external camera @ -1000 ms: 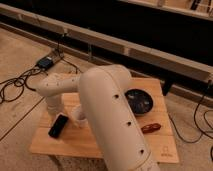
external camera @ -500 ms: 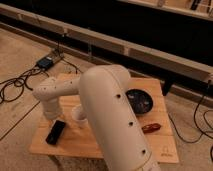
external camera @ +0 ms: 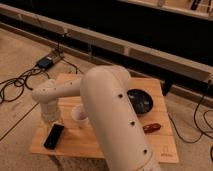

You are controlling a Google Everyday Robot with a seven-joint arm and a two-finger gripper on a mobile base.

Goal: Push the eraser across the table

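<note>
Camera view | eraser (external camera: 54,136) flat on table (external camera: 115,145), long axis near-left to far-right | fingers (external camera: 51,119) just behind it, opening unclear

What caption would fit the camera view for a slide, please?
Robot arm bends over the wooden table, its tool just behind the black eraser, beside a paper cup.

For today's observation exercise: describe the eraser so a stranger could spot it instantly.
On the wooden table, look to its front left corner. Just below the end effector and left of the paper cup lies the eraser, the only flat black block there.
</note>
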